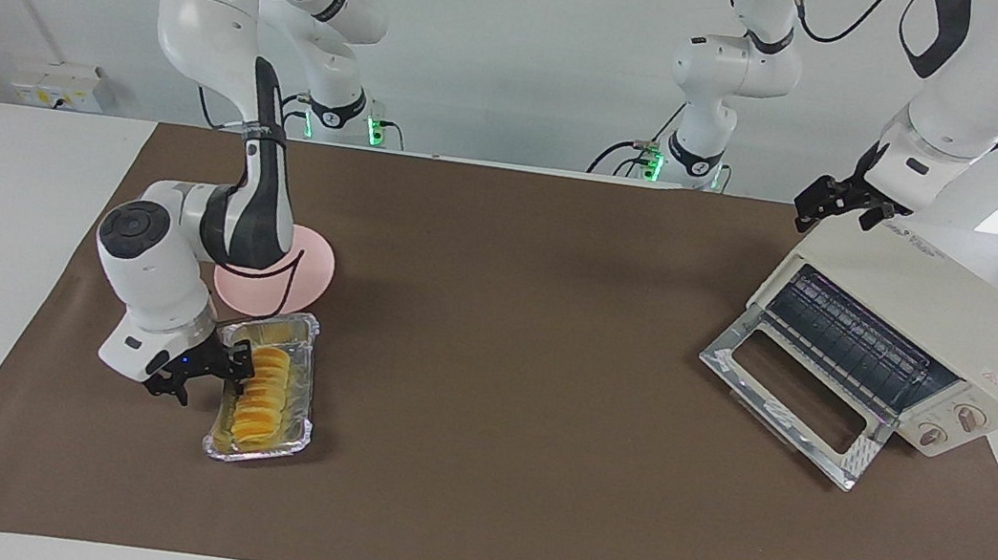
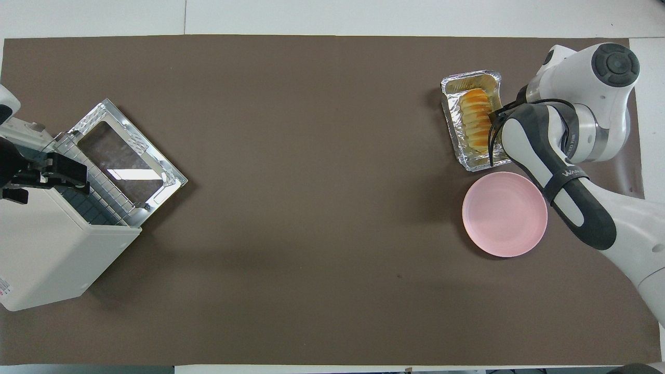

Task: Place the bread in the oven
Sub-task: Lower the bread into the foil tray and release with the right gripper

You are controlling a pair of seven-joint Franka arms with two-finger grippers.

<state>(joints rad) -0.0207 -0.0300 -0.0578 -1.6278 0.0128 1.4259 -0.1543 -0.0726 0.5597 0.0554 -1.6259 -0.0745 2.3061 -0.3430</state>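
The bread [image 1: 262, 392] [image 2: 475, 117], a ridged row of yellow-orange slices, lies in a crinkled foil tray [image 1: 306, 390] [image 2: 451, 118] toward the right arm's end of the table. My right gripper [image 1: 241, 369] is low and points down, its tip at the tray's long rim beside the bread. From overhead the gripper's dark fingers show. The cream-white oven [image 1: 930, 298] [image 2: 47, 249] stands at the left arm's end, its glass door [image 1: 792, 396] [image 2: 124, 158] dropped open and the wire rack showing. My left gripper [image 1: 841, 207] [image 2: 49, 174] waits open over the oven's top corner, holding nothing.
A round pink plate [image 1: 312, 270] [image 2: 504, 214] lies beside the tray's nearer end, partly under the right arm's elbow. A brown mat [image 1: 501, 338] covers the table between the tray and the oven.
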